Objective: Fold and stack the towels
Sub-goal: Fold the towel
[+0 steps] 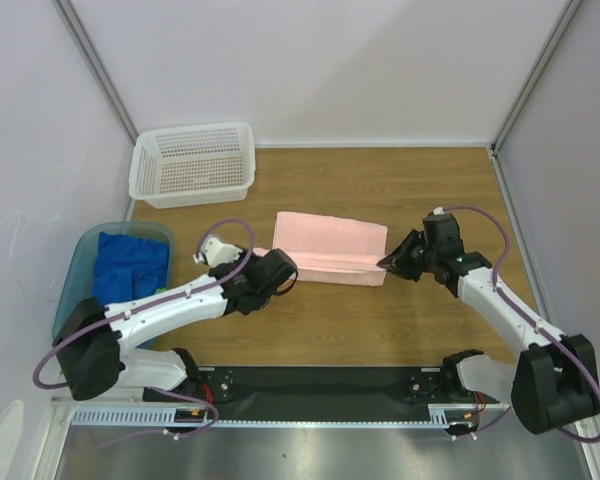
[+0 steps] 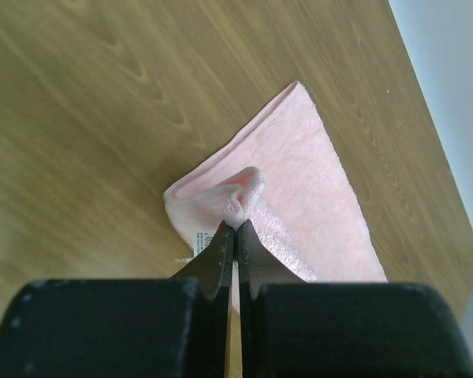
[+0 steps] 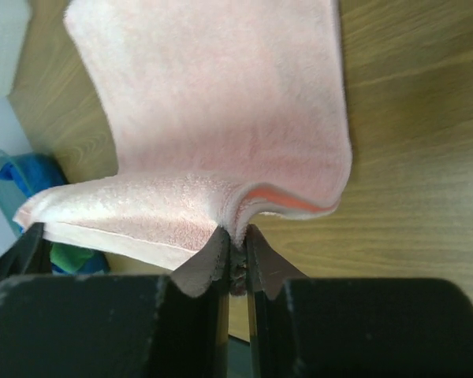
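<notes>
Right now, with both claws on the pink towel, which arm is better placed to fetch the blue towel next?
Probably left. The blue towel lies in the teal tub right beside the left arm. The right claw pinches the pink towel at its far end, well away from the tub.

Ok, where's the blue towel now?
Top view: the blue towel sits in the teal tub at the left edge of the table, on the near side of the white basket.
</notes>
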